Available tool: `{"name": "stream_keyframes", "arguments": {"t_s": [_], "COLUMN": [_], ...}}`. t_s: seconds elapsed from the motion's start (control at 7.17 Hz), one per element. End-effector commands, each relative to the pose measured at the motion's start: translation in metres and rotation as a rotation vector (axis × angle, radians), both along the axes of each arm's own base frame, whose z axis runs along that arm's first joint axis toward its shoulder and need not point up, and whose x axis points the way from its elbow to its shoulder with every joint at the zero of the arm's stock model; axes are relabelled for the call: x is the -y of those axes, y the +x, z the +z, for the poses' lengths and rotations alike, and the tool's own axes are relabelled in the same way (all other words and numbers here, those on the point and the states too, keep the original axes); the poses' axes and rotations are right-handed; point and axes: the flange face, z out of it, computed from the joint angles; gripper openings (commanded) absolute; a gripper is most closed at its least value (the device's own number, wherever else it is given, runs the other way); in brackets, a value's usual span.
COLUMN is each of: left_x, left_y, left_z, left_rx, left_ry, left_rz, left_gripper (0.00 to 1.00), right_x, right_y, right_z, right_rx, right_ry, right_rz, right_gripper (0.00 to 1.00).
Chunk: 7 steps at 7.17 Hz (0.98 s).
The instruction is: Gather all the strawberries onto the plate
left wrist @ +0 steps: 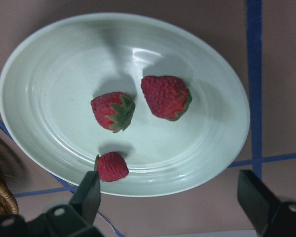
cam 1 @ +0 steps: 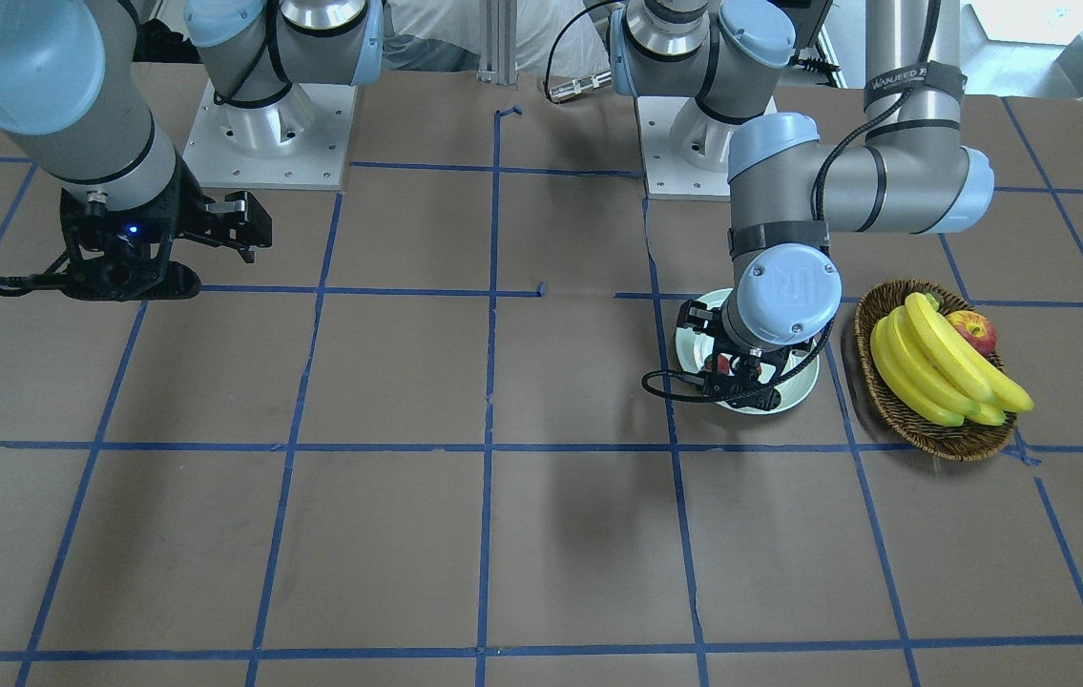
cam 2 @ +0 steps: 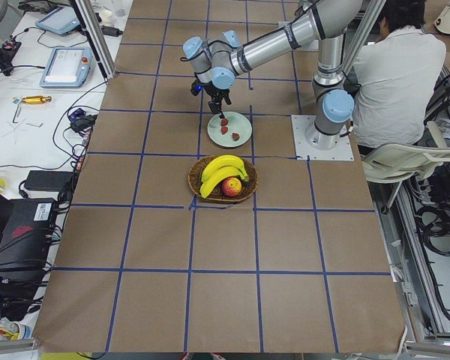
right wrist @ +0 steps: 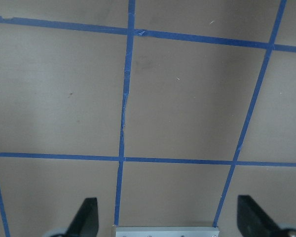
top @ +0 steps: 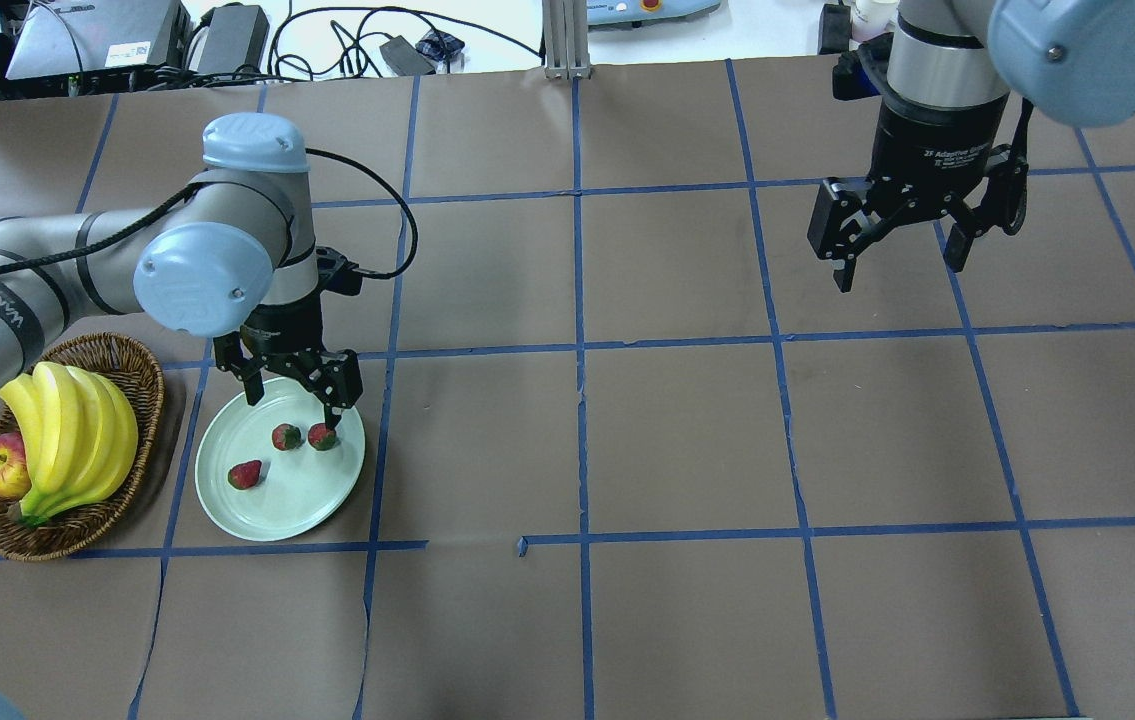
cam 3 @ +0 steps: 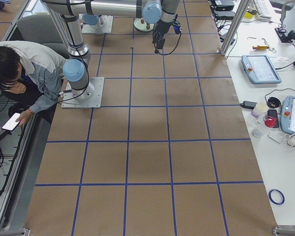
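A brown, tape-gridded table (top: 687, 430) is flanked by benches (cam 3: 280, 167). Three pitted strawberries (left wrist: 165, 96) are held in a smooth round plate (left wrist: 49, 89); left gripper (top: 292, 400) and right gripper (top: 899, 268) are spread wide.

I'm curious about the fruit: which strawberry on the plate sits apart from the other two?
The strawberry nearest the basket; the other two lie side by side.
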Motion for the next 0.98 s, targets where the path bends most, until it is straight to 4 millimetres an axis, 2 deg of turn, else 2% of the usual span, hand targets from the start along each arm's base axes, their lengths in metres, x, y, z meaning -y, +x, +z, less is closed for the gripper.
{"name": "stream_keyframes", "arguments": {"t_s": [0.0,0.14,0.28,0.42,0.56,0.84], "left_x": [0.022,0.027,0.02,0.013,-0.001,-0.033], "left_y": [-0.013,-0.033,-0.06,-0.074,-0.078,-0.081], "left_z": [0.053,0.071,0.097,0.124,0.146,0.176], "left_rx": [0.024,0.055,0.04,0.03,-0.021,-0.093], "left_ry": [-0.162,-0.266,-0.321,-0.358,-0.354,-0.3], "left_rz": [0.096,0.215,0.179,0.152,0.156,0.146], "left_gripper": [1.0,1.0,1.0,1.0,1.0,1.0], "right_x": [-0.001,0.0,-0.001,-0.005,-0.006,-0.006], "right_y": [0.0,0.0,0.0,0.002,0.004,0.005], "right_z": [0.004,0.015,0.018,0.027,0.032,0.041], "right_rx": [0.001,-0.003,-0.002,0.007,0.021,0.021], "right_ry": [-0.009,-0.032,-0.035,-0.055,-0.067,-0.09], "right_rz": [-0.001,-0.005,-0.007,-0.04,-0.061,-0.069], "right_gripper": [1.0,1.0,1.0,1.0,1.0,1.0]}}
